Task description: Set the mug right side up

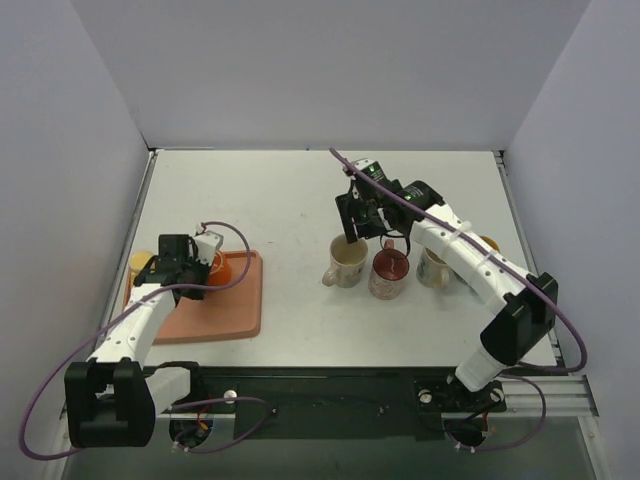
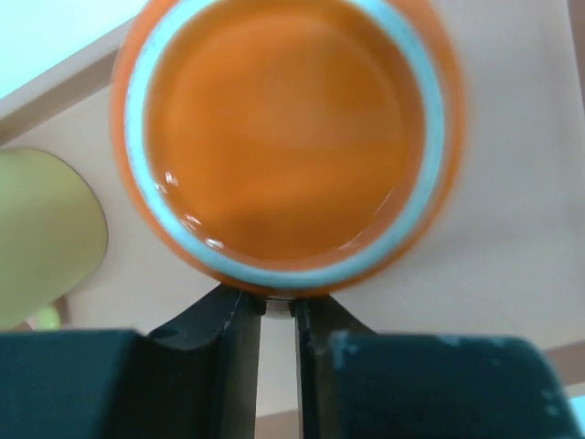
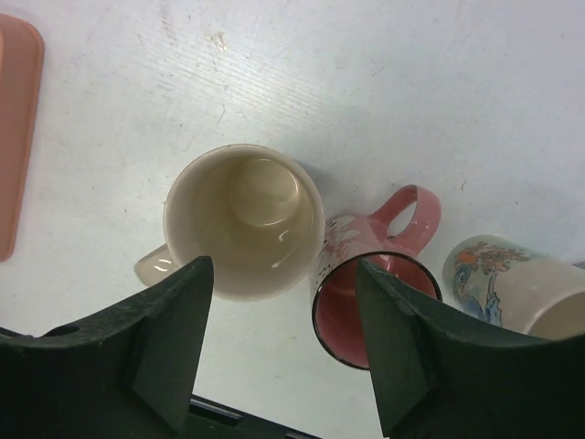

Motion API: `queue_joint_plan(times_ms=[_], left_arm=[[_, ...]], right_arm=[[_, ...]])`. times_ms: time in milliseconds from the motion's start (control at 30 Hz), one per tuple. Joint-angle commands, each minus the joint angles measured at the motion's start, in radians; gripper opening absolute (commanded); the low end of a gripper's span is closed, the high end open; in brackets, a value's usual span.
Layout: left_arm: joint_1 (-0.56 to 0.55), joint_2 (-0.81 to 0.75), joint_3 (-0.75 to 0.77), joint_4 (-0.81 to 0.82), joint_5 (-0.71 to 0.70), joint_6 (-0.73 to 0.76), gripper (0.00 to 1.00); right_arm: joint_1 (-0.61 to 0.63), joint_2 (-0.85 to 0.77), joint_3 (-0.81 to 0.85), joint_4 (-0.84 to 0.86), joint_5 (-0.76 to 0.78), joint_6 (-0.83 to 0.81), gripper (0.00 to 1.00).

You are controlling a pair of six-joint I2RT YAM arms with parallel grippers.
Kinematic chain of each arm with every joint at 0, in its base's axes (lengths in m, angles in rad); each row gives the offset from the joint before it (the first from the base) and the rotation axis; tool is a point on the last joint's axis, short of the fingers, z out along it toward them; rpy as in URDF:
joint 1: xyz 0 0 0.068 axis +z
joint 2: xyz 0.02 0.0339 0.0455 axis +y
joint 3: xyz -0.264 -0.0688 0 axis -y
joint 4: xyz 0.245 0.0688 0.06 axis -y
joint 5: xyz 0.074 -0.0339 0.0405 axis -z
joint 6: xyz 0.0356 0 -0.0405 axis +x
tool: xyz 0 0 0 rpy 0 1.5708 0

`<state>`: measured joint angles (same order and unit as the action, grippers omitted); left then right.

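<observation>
Right gripper point(image 3: 283, 265): fingers spread wide, nothing held, hovering over the cream mug point(image 3: 242, 215). Left gripper point(image 2: 277, 306): fingers nearly together at the orange mug point(image 2: 283, 128); you can't tell if they pinch it.

Surface: white table point(image 1: 290, 200), pale walls point(image 1: 320, 60) on three sides, one pink tray point(image 1: 235, 310) at 9 o'clock.

Cream mug: near table centre, mouth up, long axis vertical, handle toward 8 o'clock. Orange mug: on the tray, mouth down.

Centre row counts three mugs: cream, red mug point(image 1: 389, 270), painted mug point(image 3: 503, 274).

Two mugs sit on the tray point(image 1: 215, 320); three mugs point(image 1: 389, 272) line up rightward.
</observation>
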<state>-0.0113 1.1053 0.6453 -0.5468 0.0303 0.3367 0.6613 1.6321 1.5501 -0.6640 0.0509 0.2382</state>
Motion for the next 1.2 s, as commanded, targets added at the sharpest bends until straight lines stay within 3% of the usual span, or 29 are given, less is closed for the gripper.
queue_joint_plan(times_ms=[0, 100, 133, 167, 233, 367, 533, 567, 700, 867, 1000, 1067, 1167], left_arm=[[-0.003, 0.001, 0.014, 0.104, 0.049, -0.033, 0.0], [-0.001, -0.01, 0.075, 0.006, 0.094, -0.038, 0.0], [0.001, -0.022, 0.127, -0.016, 0.117, -0.044, 0.0], [0.001, -0.027, 0.161, -0.056, 0.126, -0.071, 0.0], [0.004, -0.027, 0.262, -0.141, 0.228, -0.105, 0.0], [-0.004, -0.016, 0.416, -0.246, 0.459, -0.232, 0.0], [-0.01, -0.016, 0.527, -0.295, 0.661, -0.401, 0.0], [-0.009, -0.018, 0.549, -0.297, 0.756, -0.424, 0.0], [-0.039, -0.047, 0.556, -0.152, 1.024, -0.655, 0.0], [-0.111, -0.085, 0.56, 0.112, 1.151, -0.911, 0.0], [-0.151, -0.127, 0.473, 0.532, 1.243, -1.258, 0.0], [-0.161, -0.134, 0.455, 0.632, 1.251, -1.306, 0.0], [-0.173, -0.131, 0.455, 0.639, 1.255, -1.306, 0.0]], right_arm=[[0.011, -0.103, -0.013, -0.045, 0.035, -0.01, 0.6], [0.023, -0.167, -0.039, -0.043, 0.064, -0.037, 0.61], [0.03, -0.182, -0.041, -0.04, 0.087, -0.063, 0.65], [0.053, -0.205, -0.042, -0.036, 0.099, -0.082, 0.78], [0.121, -0.244, -0.054, -0.003, 0.144, -0.155, 0.78], [0.287, -0.345, -0.204, 0.232, 0.196, -0.403, 0.78], [0.366, -0.472, -0.404, 0.618, 0.142, -0.485, 0.77], [0.385, -0.479, -0.418, 0.701, 0.138, -0.52, 0.77], [0.434, -0.494, -0.441, 0.832, 0.15, -0.654, 0.77], [0.417, -0.508, -0.443, 0.955, 0.074, -0.709, 0.77], [0.367, -0.564, -0.452, 0.989, -0.045, -0.68, 0.77], [0.327, -0.598, -0.456, 0.992, -0.132, -0.637, 0.76], [0.291, -0.624, -0.466, 1.023, -0.171, -0.605, 0.76]])
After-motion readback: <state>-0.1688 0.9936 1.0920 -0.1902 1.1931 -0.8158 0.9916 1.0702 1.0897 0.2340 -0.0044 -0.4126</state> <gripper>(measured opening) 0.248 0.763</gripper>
